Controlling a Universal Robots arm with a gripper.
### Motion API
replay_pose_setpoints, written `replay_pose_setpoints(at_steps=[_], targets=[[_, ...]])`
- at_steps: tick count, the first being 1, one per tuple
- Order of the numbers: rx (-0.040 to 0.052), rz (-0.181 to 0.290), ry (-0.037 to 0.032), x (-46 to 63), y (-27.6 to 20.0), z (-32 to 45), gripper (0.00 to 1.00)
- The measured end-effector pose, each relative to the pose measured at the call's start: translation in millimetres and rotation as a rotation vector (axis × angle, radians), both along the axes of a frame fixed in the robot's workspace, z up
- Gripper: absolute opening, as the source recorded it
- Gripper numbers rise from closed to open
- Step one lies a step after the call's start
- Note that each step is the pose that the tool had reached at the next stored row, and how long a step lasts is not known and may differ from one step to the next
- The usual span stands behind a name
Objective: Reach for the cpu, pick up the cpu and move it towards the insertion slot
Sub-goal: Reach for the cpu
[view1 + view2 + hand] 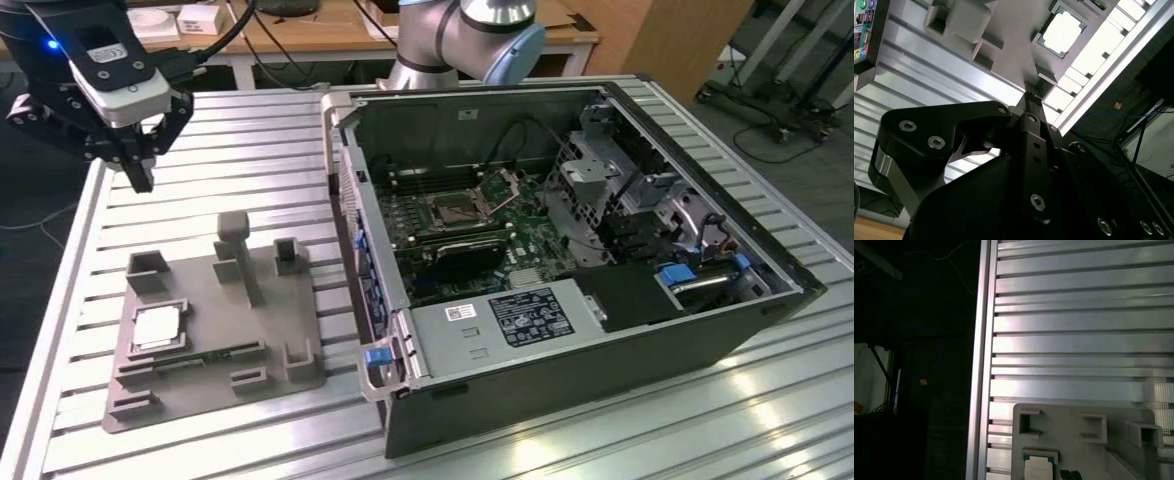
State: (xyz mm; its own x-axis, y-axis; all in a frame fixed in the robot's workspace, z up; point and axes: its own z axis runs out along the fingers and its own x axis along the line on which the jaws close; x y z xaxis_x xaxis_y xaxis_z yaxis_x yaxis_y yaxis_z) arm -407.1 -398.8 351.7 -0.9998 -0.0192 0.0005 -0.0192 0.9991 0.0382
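Silvery cpu (156, 327) lies flat, top up, in the grey fixture (274, 310); gripper (140, 182), pressed together, hangs well apart.

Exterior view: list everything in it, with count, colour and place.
cpu: one, silvery-grey, in the fixture tray.
fixture tray: one, grey, on the table, exterior view's left.
computer case: one, black, side open, exterior view's right.
insertion slot: one, silver frame, dark centre, inside the case.
table: one, silver slatted metal, under tray and case.
arm: one, silver and light blue, behind the case.
gripper: one, black, shut, empty, above the table, apart from the tray.
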Motion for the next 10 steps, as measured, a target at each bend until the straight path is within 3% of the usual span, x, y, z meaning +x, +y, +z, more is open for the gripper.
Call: replay_pose_setpoints(at_steps=[10], targets=[[-0.0001,0.0,0.0001,-3.8,0.0,0.0,0.11]])
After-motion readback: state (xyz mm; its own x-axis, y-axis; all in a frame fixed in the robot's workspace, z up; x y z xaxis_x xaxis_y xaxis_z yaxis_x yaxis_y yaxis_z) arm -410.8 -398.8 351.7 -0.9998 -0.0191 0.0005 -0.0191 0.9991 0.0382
